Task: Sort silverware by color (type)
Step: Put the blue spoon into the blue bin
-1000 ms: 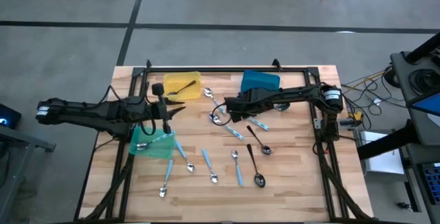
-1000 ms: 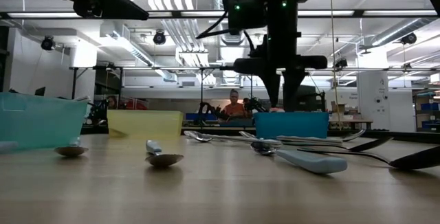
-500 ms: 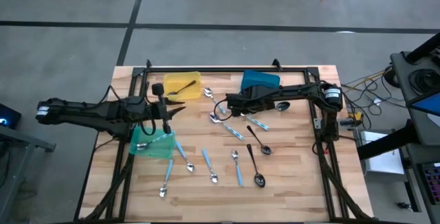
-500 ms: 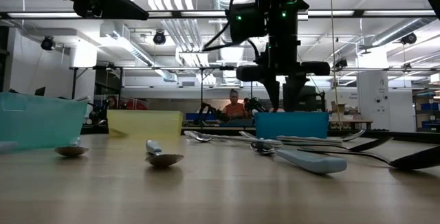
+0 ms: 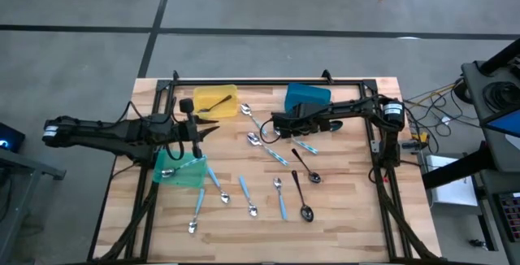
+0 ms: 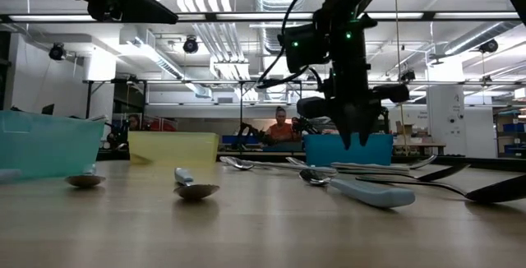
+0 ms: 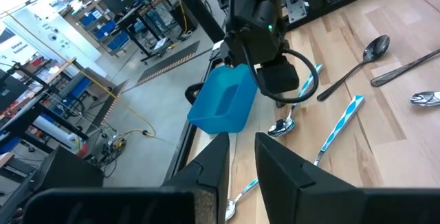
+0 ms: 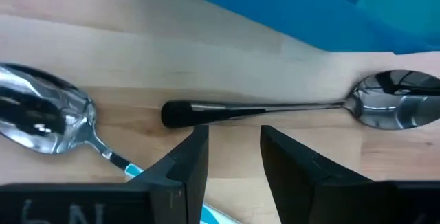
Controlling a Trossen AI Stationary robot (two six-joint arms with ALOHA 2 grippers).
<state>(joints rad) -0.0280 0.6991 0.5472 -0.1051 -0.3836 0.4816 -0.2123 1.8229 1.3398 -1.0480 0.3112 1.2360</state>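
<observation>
Silverware, mid-sort: about a dozen pcs lie scattered on the wooden table (image 5: 349, 216); one dark pc already lies in the yellow bin (image 5: 216, 102), one silver spoon in the green bin (image 5: 182, 172).

Right gripper (image 8: 232, 157): fingers apart, nothing between them, poised just above the dark-handled spoon (image 8: 275, 107), which lies flat on the wood just beside the blue bin (image 5: 307, 96). A silver spoon bowl (image 8: 42, 117) sits nearby, with a light-blue handle tip at the frame edge.

Step in hand, as I judge it: approach to pick up that dark-handled spoon. Next move calls for a short descent so the fingers straddle the slim handle, then a close; the handle lies flat, so fingertips must reach the wood. Risk: nudging the neighbouring silver spoon.

Right arm: reaches in from the table's right side, across the back, wrist pitched down, gripper off the surface in the low view.

Left gripper (image 7: 237, 162): fingers a narrow gap apart, empty; arm waits raised over the green bin, left side.
</observation>
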